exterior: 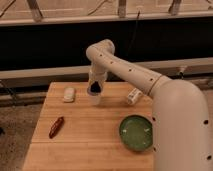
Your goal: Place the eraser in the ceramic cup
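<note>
The gripper [94, 89] hangs at the end of the white arm [125, 70], pointing straight down over the rear centre of the table [90, 145]. Its dark tip sits at the mouth of the ceramic cup [95, 97], and the view does not show whether it is open, closed, or gripping anything; this cannot be told. The eraser cannot be made out anywhere in the view, so its place is undetermined.

The ceramic cup stands upright on the table, near the rear edge and about midway between the left and right edges. Only its lower whitish body shows below the gripper.

The arm rises from the gripper to a rounded joint, then slopes down to the right, passing over the rear right corner of the table to the large white body of the robot at the right edge.

A white rounded lump [69, 94] lies to the left of the cup, near the rear left corner, apart from the cup. A white bottle with a label [133, 96] lies tilted to the right of the cup, near the rear edge, just beside the arm.

A green bowl [136, 132] rests toward the front right, close to the robot body. A dark red elongated object [56, 127] lies at a slant near the left edge, well apart from the bowl.
</note>
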`<state>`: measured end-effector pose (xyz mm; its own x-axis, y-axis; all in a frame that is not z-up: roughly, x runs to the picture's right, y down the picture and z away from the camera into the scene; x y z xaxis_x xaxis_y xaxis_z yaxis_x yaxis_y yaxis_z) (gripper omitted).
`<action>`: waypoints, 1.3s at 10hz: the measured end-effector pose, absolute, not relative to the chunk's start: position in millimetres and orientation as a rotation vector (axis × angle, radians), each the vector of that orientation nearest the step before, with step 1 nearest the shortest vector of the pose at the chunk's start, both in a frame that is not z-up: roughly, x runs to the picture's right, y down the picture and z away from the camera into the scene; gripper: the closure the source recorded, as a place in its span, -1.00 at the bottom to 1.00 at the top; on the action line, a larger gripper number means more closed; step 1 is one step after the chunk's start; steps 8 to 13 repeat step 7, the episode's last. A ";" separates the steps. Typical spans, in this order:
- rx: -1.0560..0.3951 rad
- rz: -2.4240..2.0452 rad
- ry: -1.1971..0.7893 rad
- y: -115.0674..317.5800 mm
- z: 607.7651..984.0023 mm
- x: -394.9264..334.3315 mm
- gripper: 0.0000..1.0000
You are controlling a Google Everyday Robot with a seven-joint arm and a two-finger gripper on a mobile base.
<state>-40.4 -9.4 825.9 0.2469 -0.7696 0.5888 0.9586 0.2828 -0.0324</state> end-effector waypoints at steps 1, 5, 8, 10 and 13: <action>-0.427 -1.227 -0.520 -9.3 826.7 -40.3 -0.53; -0.419 -1.222 -0.520 -8.8 829.5 -38.2 -0.53; -0.414 -1.218 -0.519 -9.1 830.4 -36.4 -0.60; -0.414 -1.218 -0.519 -9.1 830.4 -36.4 -0.60; -0.414 -1.218 -0.519 -9.1 830.4 -36.4 -0.60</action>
